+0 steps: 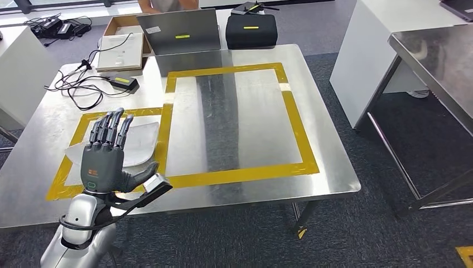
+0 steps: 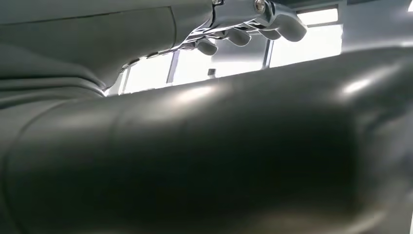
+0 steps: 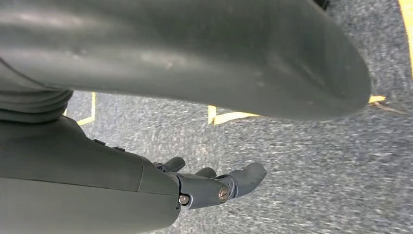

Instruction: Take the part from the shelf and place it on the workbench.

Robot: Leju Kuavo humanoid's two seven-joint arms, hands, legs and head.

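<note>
The part (image 1: 136,142), a thin pale curved sheet, is seen lying on the workbench (image 1: 323,167) inside the smaller taped rectangle (image 1: 162,139). The left hand (image 1: 109,159) is raised above it, fingers extended, nothing held. The right hand (image 3: 209,187) is hanging over carpet, loosely spread, empty. The sheet is judged light, stiff and slippery; an edge grip is advised.

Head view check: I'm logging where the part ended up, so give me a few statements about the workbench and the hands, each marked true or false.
1. The pale part lies inside the smaller yellow tape frame. True.
2. The left hand grips the part. False: it is above it, fingers straight, holding nothing.
3. The large yellow tape frame holds a laptop. False: the laptop stands beyond it.
4. The right hand hangs over carpet. True.
</note>
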